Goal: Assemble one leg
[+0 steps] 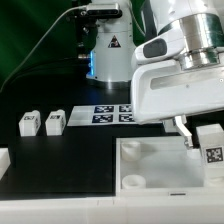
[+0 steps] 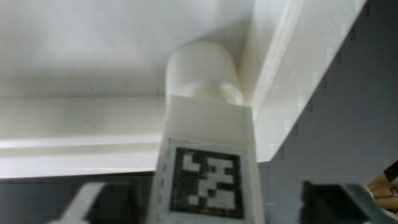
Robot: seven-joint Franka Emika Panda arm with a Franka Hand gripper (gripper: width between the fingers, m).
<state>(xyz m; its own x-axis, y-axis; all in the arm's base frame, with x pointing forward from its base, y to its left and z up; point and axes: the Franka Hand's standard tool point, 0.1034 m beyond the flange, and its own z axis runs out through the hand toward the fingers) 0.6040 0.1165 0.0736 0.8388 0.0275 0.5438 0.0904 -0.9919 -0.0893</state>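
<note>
My gripper point(image 1: 200, 131) hangs over the exterior view's right end of the large white tray-like part point(image 1: 150, 165) and is open around one leg point(image 1: 211, 146), a small white block with a square tag facing the camera. In the wrist view the leg point(image 2: 208, 150) runs out from between my fingers point(image 2: 84, 205), and its rounded end lies against an inner corner of the tray-like part point(image 2: 107, 120). Whether that end sits in a socket I cannot tell. Two more legs point(image 1: 30, 122) point(image 1: 55, 121) stand side by side at the exterior view's left.
The marker board point(image 1: 110, 114) lies behind the tray-like part, in front of the arm's base point(image 1: 108, 50). Another white part point(image 1: 3, 158) shows at the exterior view's left edge. The tabletop is black.
</note>
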